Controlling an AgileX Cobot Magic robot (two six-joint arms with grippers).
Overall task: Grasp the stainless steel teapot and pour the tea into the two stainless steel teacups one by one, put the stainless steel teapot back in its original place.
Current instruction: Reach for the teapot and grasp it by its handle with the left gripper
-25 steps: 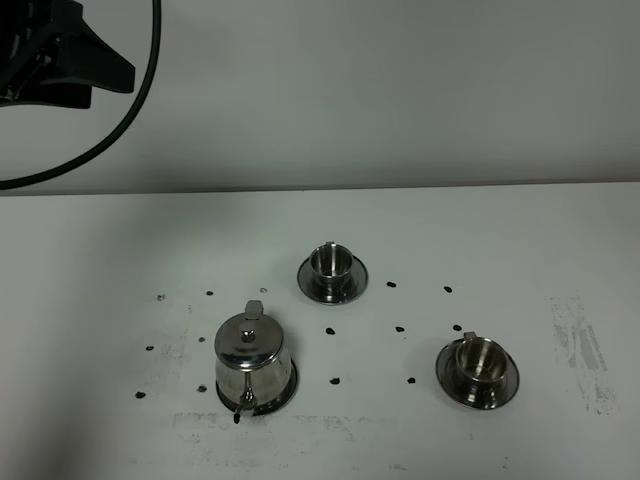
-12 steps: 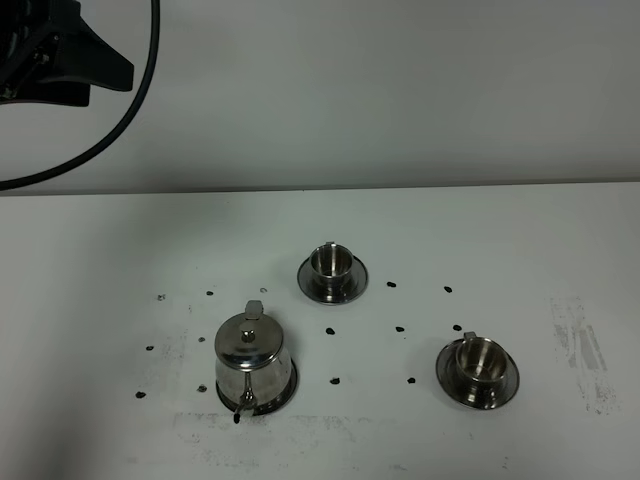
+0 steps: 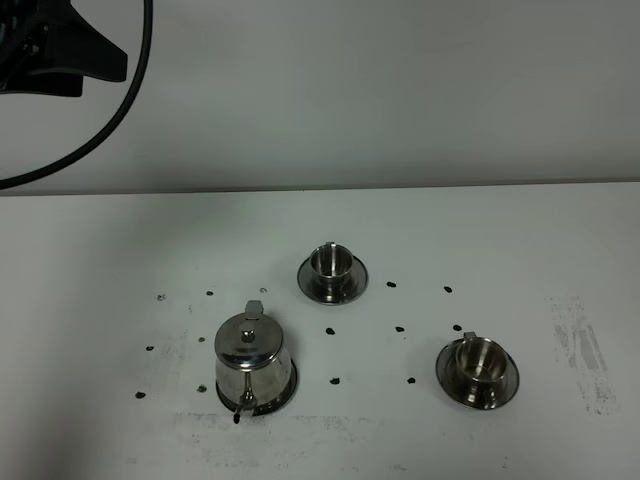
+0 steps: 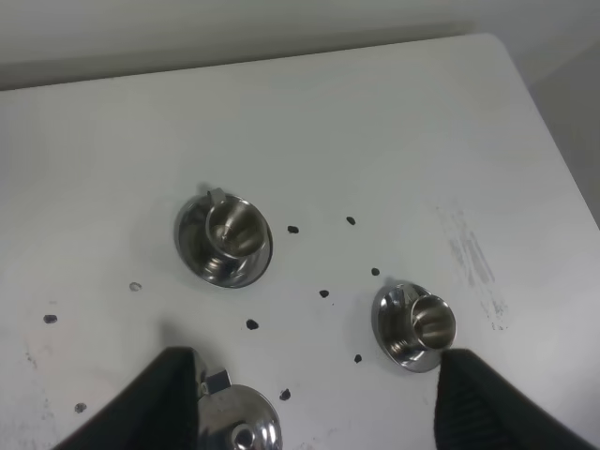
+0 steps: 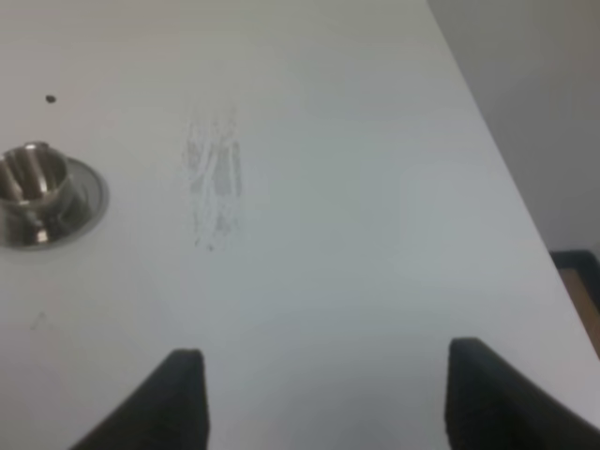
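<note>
The stainless steel teapot (image 3: 252, 358) stands at the front left of the table on its wider saucer (image 3: 291, 384), spout toward the front edge. Its lid (image 4: 247, 433) shows low in the left wrist view. One teacup on a saucer (image 3: 332, 264) stands behind it toward the middle, and also shows in the left wrist view (image 4: 228, 232). The other teacup (image 3: 478, 361) stands at the front right, and shows in the left wrist view (image 4: 419, 322) and the right wrist view (image 5: 34, 187). My left gripper (image 4: 319, 412) is open, high above the teapot. My right gripper (image 5: 328, 403) is open and empty, high over the table's right part.
Small black marks (image 3: 399, 328) dot the white table around the saucers. A scuffed grey patch (image 3: 580, 345) lies near the right edge. The left arm's dark body and cable (image 3: 60, 55) hang at the top left. The table's right edge (image 5: 487, 141) drops off.
The left arm's dark body and cable at the top left have shifted slightly up and to the left. The teapot and both cups have not moved.
</note>
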